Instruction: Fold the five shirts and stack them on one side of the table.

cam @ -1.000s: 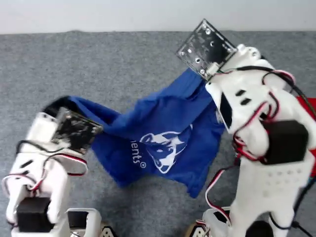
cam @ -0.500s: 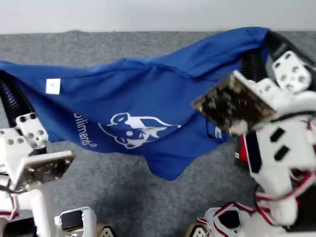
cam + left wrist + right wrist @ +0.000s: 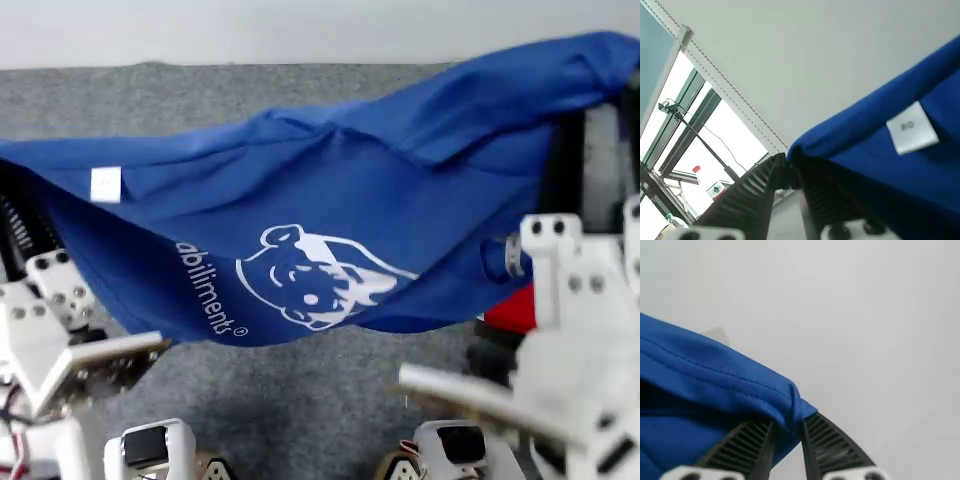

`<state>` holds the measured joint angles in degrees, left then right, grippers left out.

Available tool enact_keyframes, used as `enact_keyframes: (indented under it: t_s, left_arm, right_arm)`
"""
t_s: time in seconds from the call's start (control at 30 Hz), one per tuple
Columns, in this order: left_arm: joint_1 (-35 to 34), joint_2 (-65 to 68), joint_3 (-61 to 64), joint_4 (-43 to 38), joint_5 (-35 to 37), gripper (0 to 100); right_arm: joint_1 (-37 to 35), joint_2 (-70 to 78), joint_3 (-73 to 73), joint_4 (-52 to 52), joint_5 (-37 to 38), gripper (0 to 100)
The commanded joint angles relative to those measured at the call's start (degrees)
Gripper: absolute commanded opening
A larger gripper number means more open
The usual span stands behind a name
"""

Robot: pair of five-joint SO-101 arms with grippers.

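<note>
A blue shirt (image 3: 330,230) with a white animal print hangs stretched in the air above the grey table (image 3: 200,110), held up at both ends. My left gripper (image 3: 790,172) is shut on the blue shirt (image 3: 890,165) at one corner, close to a white size label (image 3: 912,134). At the opposite corner my right gripper (image 3: 787,427) is shut on the hem of the blue shirt (image 3: 705,390). In the high view the left arm (image 3: 60,330) stands at the lower left and the right arm (image 3: 570,340) at the lower right, both partly under the cloth.
Something red (image 3: 515,310) shows at the right, under the shirt's edge beside the right arm. The grey table (image 3: 300,400) is bare in front, between the two arm bases (image 3: 160,450). A white wall runs along the far side.
Both arms have lifted the shirt off the table and pulled it wide apart. It went from a bunched cloth held between both grippers to a spread sheet hanging high, near the camera.
</note>
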<state>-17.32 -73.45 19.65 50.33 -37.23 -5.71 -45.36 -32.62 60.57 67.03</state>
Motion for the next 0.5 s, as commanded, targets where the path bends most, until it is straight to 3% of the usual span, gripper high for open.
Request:
enact_keyframes:
  t_s: [0.0, 0.2, 0.47]
  left_arm:
    - [-0.35, -0.26, -6.11, 5.71, -0.79, 1]
    - [-1.67, -0.26, -11.65, 12.92, -0.7, 1]
    - [-2.73, -0.18, -9.45, 15.38, -0.79, 1]
  right_arm:
    - [2.68, -2.95, -2.46, -1.01, 1.93, 1.2]
    - [11.12, -5.85, -2.29, -1.01, 1.85, 1.2]
    - [11.91, -3.91, 0.97, 9.98, 1.58, 1.2]
